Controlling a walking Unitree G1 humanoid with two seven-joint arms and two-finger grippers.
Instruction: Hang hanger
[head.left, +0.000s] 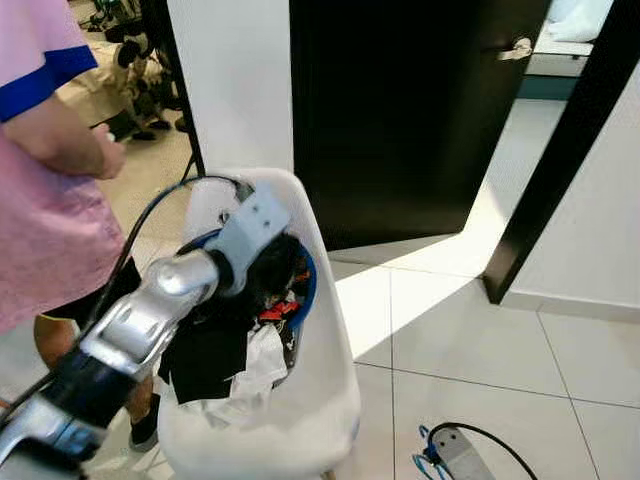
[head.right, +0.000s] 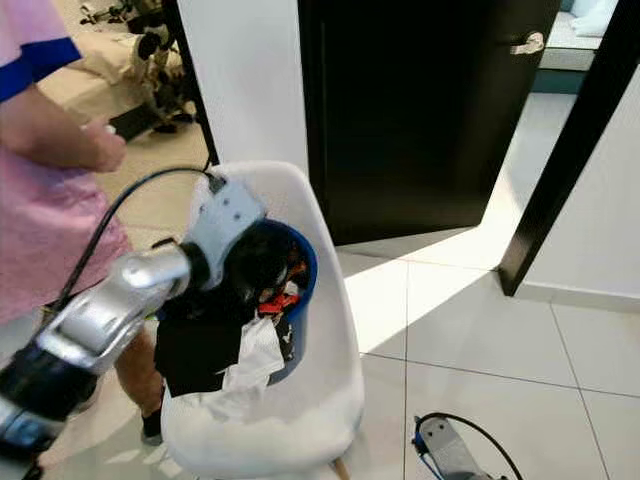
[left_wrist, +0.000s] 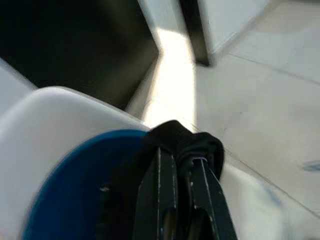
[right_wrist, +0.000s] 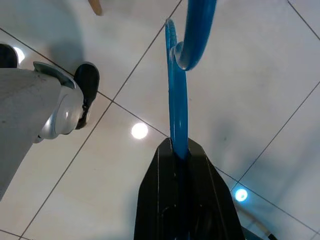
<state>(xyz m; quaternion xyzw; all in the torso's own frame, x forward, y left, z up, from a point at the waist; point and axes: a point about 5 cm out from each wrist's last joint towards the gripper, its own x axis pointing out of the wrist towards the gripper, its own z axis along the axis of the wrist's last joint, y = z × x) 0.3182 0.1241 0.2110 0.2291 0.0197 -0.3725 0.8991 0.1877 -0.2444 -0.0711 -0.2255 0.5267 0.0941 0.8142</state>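
Note:
My right gripper (right_wrist: 179, 150) is shut on a blue plastic hanger (right_wrist: 176, 100), whose hook curls out past the fingertips above the tiled floor. That arm hangs low at my right side (head.left: 445, 458). My left arm reaches into a blue basket (head.left: 306, 290) of clothes standing on a white chair (head.left: 320, 390). In the left wrist view, my left gripper (left_wrist: 182, 150) is shut on a fold of black garment (left_wrist: 186, 140) just above the basket's rim (left_wrist: 75, 170). More black cloth (head.left: 205, 355) and a white piece (head.left: 255, 375) spill over the basket's front.
A person in a pink shirt (head.left: 40, 200) stands close at the left of the chair. A dark door (head.left: 400, 110) and a black door frame (head.left: 560, 160) lie ahead. White floor tiles (head.left: 470, 330) stretch to the right. My own foot (right_wrist: 60, 110) is to the left of the hanger.

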